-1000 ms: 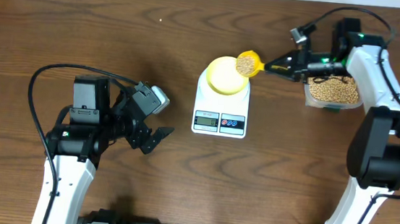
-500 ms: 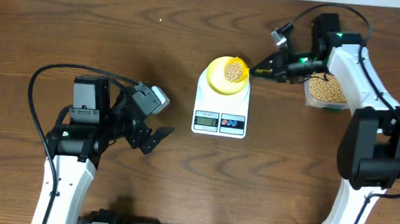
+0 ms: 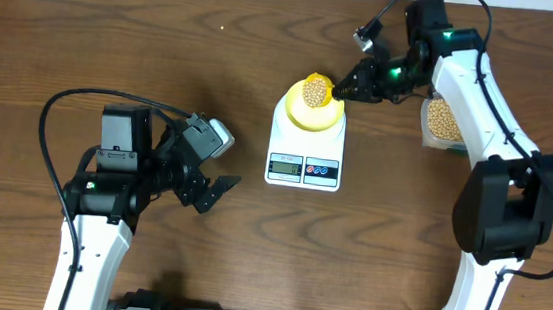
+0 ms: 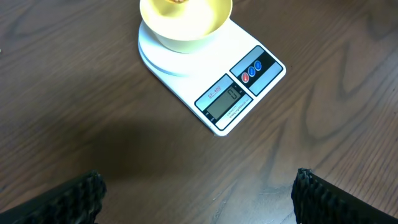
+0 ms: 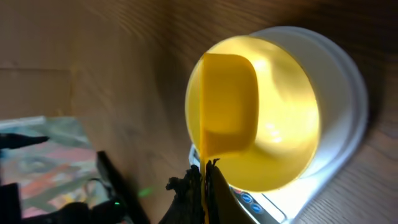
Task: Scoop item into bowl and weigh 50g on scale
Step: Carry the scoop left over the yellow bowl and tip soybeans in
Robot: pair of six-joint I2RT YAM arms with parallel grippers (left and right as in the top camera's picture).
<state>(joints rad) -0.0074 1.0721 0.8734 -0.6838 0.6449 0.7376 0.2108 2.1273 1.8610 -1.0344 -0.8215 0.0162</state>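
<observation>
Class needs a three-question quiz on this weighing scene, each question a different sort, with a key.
1. True or false: the bowl stands on the scale.
2. What does the right gripper hold? A scoop; B bowl; C scale.
3. Fill in: the left gripper is ____ (open/shut).
Key: 1 true; 2 A; 3 open.

Pale yellow round bowl (image 3: 297, 114) sits upright on platform of flat white digital scale (image 3: 305, 150), mid-scene; display & 3 btns at near edge. Tan beans (image 3: 314, 91) in scoop over bowl's far part.
</observation>
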